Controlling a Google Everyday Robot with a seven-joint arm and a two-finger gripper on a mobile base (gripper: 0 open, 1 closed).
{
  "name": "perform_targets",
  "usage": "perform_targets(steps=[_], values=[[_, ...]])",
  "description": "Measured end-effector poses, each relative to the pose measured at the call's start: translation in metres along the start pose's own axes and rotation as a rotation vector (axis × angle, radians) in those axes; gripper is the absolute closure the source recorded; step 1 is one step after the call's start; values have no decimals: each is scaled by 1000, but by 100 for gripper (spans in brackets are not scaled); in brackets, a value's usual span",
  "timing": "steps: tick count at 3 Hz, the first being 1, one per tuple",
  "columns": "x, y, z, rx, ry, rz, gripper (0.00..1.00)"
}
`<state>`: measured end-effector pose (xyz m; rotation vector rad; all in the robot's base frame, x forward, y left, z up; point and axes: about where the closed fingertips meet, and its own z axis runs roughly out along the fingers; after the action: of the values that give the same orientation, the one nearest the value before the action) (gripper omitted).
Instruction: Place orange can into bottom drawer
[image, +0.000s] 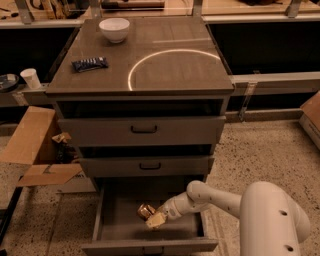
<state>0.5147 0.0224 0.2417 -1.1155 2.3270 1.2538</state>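
The orange can (145, 211) is a small shiny golden-brown lump inside the open bottom drawer (117, 227), low over its flat floor near the middle. My gripper (154, 218) reaches into the drawer from the right on a white arm (210, 197) and is right against the can, its pale fingertips (156, 220) just below and to the right of it. The can sits at the gripper's tip. I cannot tell whether the can rests on the floor.
Two shut grey drawer fronts (144, 131) with black handles sit above the open drawer. The cabinet top holds a white bowl (114, 29) and a dark blue snack bar (90, 63). An open cardboard box (35, 150) stands left of the cabinet. A white cup (31, 78) stands at far left.
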Motion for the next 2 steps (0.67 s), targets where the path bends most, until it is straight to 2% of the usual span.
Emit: perform_targets(steps=[1,2], values=[[-3,-18,8,-2,2,31,43],[-3,-23,11,-4,0,42,20]])
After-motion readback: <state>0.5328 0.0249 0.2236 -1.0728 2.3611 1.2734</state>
